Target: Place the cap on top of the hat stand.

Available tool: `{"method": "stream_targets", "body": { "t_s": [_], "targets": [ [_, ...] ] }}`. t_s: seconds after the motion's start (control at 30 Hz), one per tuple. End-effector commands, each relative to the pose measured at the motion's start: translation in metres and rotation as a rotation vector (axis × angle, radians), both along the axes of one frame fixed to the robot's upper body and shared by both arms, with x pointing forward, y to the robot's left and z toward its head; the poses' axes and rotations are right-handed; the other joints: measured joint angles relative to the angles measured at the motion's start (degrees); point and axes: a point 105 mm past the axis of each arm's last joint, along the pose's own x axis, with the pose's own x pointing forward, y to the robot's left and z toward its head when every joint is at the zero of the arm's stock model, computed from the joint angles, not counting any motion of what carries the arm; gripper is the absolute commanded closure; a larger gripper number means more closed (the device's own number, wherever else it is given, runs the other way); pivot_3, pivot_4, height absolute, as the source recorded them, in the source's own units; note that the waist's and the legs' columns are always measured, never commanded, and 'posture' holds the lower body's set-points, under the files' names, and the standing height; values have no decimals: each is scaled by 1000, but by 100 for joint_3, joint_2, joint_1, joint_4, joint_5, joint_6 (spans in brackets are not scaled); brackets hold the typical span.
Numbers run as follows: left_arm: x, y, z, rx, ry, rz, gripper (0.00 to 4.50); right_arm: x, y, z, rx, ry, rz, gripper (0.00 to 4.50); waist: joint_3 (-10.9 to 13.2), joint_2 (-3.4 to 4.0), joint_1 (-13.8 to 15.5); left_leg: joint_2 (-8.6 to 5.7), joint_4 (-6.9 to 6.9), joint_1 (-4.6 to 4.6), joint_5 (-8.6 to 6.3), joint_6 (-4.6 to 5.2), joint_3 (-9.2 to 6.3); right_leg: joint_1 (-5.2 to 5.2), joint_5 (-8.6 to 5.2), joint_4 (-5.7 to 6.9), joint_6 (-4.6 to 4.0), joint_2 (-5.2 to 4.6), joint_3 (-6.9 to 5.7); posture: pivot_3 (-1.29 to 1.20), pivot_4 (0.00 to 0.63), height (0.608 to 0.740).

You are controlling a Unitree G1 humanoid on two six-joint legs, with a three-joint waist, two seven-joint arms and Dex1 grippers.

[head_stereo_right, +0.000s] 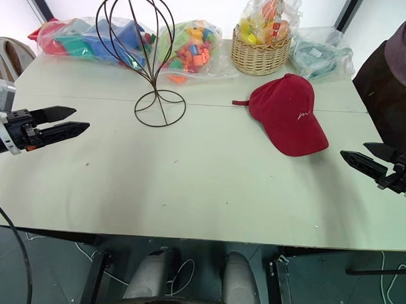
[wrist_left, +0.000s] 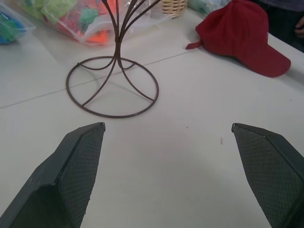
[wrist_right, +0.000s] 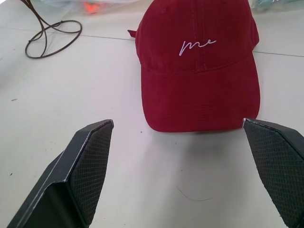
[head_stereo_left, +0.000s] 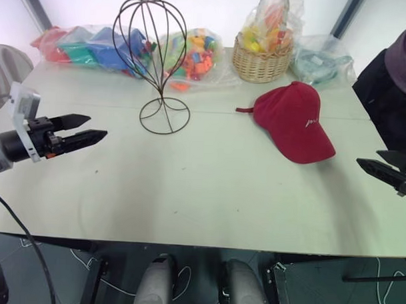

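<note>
Bench (head_stereo_left: 201, 198): flat, pale, matte top with a faint seam running left to right across its far half; near edge straight, dark floor below it. The wide middle and near part lies bare.

Cap (head_stereo_left: 294, 122): dark red fabric, soft rounded crown, curved brim pointing to the near right, small white script on the front, a short strap end sticking out at its far left. It lies flat on the bench, right of centre, apart from all else.

Hat stand (head_stereo_left: 153, 60): thin dark wire, balloon-shaped open cage on a short stem, round ring base resting on the bench. It stands upright left of centre, well apart from the cap, its head bare.

Far edge, left to right: clear plastic bags of coloured blocks (head_stereo_left: 130, 49), glossy and crumpled, just behind the stand; a woven wicker basket (head_stereo_left: 261, 60) holding a bagged bundle of bright pieces; a clear bag with a pale coiled item (head_stereo_left: 323, 59).

Left hand (head_stereo_left: 86, 130): two black tapered fingers with textured pads, spread wide, holding nothing, above the bench's left side, pointing toward the stand.

Right hand (head_stereo_right: 366, 156): matching black fingers, spread wide, holding nothing, above the right edge, near of the cap's brim.

Person (head_stereo_left: 395, 85): dark clothing at the far right edge.
</note>
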Motion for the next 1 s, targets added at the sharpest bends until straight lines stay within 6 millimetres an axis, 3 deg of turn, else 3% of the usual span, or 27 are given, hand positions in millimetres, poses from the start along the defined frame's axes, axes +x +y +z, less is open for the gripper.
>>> {"method": "stream_targets", "body": {
  "t_s": [0.03,0.37,0.47,0.73,1.0],
  "targets": [
    [0,0,12,18,-50,-7,0,0,0,14,-42,-49,1,47,0,0,-1,0,0,0,0,0,0,0,0,0,0,0,0,0,150,740],
    [2,0,13,10,-53,-12,0,0,-2,15,-55,-61,-17,47,0,0,0,0,0,0,0,0,0,0,0,0,0,0,0,0,150,740],
    [4,-4,16,43,-70,-31,0,5,-7,15,-144,-96,-62,47,0,0,3,0,0,0,0,0,0,0,0,0,0,0,0,0,150,740],
    [-17,-63,48,54,-79,-359,0,10,4,8,-375,-131,-11,47,1,-1,3,-1,2,-3,0,0,1,0,0,0,0,0,1,0,150,740],
    [-29,-81,45,57,-15,-502,0,21,24,-6,-785,-261,54,47,0,2,-16,1,2,3,0,0,3,-2,0,2,0,5,7,0,150,740]
  ]
}}
